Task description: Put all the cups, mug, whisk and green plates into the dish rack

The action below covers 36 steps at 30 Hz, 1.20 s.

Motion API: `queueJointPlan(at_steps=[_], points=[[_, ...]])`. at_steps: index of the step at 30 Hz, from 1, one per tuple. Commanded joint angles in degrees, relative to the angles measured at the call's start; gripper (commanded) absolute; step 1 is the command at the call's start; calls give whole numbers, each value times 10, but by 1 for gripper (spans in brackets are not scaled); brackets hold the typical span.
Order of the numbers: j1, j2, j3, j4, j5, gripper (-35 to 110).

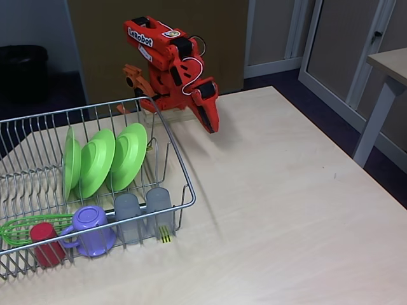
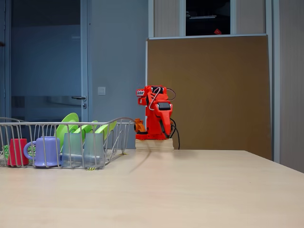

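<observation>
You can see the dish rack (image 1: 95,184) at the worktop's (image 1: 286,203) left edge holding three green plates (image 1: 102,162), tumblers (image 1: 143,213), mug (image 1: 92,229), red cup (image 1: 46,243) and whisk (image 1: 25,227).

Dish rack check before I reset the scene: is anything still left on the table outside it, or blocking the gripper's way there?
Nothing visible: plates, tumblers, mug, red cup and whisk all sit inside the dish rack; the gripper is folded away.
</observation>
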Motion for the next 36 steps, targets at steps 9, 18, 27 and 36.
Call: queueJointPlan(at_steps=[9,18,27,36], points=[[-33,83,7,111,-22,0],[-55,143,7,144,-13,0],[-56,143,7,144,-13,0],[-56,143,7,144,-13,0]])
